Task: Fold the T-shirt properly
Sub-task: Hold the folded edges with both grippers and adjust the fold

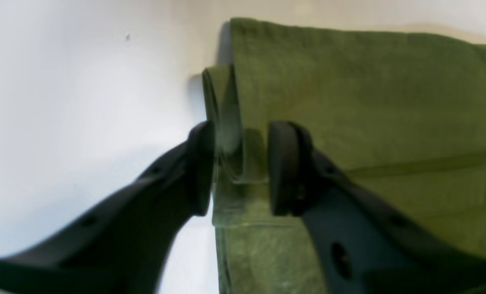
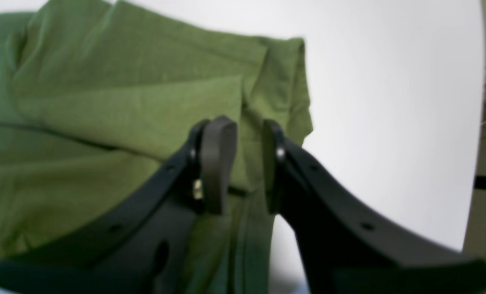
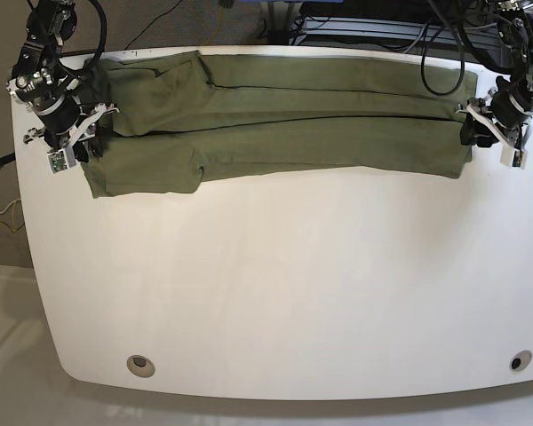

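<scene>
T-shirt [image 3: 275, 133]: folded into a long olive band along the far edge of the white table [image 3: 275, 293].
Left gripper [image 1: 240, 167]: at the band's right end, jaws parted around a folded edge, not pinching.
Right gripper [image 2: 249, 163]: at the left end, narrowly parted over cloth; it grips nothing, though the view is blurred.
Doing it well: close both on all layers, then lift evenly together.

The T-shirt [image 3: 275, 124] is lying as a long band across the top of the white table [image 3: 284, 284], with the right gripper [image 3: 82, 133] and left gripper [image 3: 476, 127] standing at its ends, leaving the frame's centre and bottom passable.
</scene>
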{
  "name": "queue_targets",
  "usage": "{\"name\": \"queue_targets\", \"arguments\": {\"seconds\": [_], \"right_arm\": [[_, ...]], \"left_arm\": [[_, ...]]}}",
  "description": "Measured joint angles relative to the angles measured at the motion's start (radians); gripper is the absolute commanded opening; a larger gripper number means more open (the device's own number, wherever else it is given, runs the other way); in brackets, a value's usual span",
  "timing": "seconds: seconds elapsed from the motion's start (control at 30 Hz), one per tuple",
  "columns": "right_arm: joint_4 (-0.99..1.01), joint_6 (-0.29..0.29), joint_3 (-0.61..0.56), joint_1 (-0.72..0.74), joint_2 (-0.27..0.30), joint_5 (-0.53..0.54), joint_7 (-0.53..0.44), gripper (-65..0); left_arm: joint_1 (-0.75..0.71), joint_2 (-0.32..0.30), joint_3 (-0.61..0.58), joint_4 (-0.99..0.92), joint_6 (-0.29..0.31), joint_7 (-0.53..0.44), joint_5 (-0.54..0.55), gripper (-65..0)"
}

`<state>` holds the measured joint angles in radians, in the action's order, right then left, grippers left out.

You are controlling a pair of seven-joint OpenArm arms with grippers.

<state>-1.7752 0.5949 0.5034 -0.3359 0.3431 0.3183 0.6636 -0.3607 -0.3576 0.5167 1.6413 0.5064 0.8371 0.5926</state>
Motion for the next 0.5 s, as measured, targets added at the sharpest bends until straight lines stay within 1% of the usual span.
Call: {"name": "queue_targets", "arguments": {"seconds": [0.1, 0.17, 0.23, 0.3, 0.37, 0.43, 0.5], "right_arm": [[-0.007, -0.002, 0.003, 0.009, -0.019, 0.0, 0.007, -36.8], [-0.007, -0.003, 0.003, 0.024, -0.034, 0.0, 0.015, -35.1], [-0.005, -0.002, 0.002, 0.044, -0.048, 0.0, 0.015, -34.2], [0.003, 0.002, 0.002, 0.068, -0.058, 0.001, 0.014, -34.6], [0.036, 0.006, 0.0, 0.104, -0.071, 0.006, 0.013, -34.9], [0.072, -0.004, -0.004, 0.138, -0.081, 0.012, 0.019, -35.5], [0.101, -0.014, -0.011, 0.153, -0.093, -0.003, 0.029, -35.8]], "left_arm": [[0.0, 0.002, 0.006, 0.001, 0.0, -0.028, 0.008, -29.7], [0.0, 0.002, 0.009, 0.004, 0.0, -0.039, 0.007, -26.8], [0.002, 0.002, 0.012, 0.004, -0.001, -0.052, 0.007, -24.7], [0.003, 0.002, 0.012, 0.004, -0.001, -0.057, 0.007, -25.2], [0.007, 0.005, 0.009, 0.001, -0.002, -0.058, -0.002, -28.5], [0.013, 0.007, 0.003, -0.006, -0.001, -0.059, -0.01, -33.2], [0.019, 0.014, 0.002, -0.018, 0.003, -0.055, -0.011, -40.4]]}}
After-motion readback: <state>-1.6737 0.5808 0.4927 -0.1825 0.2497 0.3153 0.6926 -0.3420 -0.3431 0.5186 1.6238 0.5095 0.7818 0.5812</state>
